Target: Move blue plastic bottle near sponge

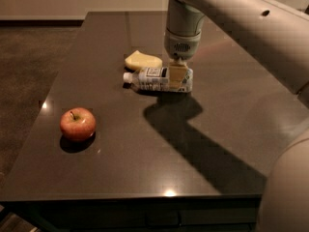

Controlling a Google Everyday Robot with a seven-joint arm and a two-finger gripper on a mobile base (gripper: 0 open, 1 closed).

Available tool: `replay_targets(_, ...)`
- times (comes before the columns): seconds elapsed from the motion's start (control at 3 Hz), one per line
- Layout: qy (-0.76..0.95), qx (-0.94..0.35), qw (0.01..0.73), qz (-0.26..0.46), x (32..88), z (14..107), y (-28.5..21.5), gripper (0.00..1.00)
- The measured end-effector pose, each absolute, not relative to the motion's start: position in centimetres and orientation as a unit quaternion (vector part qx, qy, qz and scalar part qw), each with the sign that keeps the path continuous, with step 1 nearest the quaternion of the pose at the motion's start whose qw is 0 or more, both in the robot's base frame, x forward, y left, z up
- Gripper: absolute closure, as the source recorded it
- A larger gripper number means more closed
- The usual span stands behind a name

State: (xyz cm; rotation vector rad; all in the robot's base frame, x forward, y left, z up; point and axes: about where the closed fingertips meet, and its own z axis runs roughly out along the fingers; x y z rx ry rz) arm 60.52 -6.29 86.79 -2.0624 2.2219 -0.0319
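Note:
The blue plastic bottle (pixel 150 79) lies on its side on the dark table (pixel 145 158), white cap pointing left. The pale yellow sponge (pixel 142 61) lies just behind it, almost touching. My gripper (pixel 177 79) comes straight down from above and is opening at the bottle's right end. One yellowish finger pad (pixel 176 75) shows in front of the bottle; the other finger is hidden behind it. The bottle rests at table level.
A red apple (pixel 77 123) sits near the table's front left. The arm's shadow (pixel 193 139) falls across the right half of the table. The left table edge (pixel 48 105) drops to a brown floor.

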Motion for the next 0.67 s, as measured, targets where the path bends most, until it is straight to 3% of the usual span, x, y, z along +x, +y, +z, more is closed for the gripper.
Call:
replay_targets(0.33, 0.731, -0.679, 0.061, -0.012, 60.85, 86.68, -6.07, 0.0)
replay_targets(0.67, 0.731, -0.679, 0.061, -0.012, 60.85, 86.68, -6.07, 0.0)
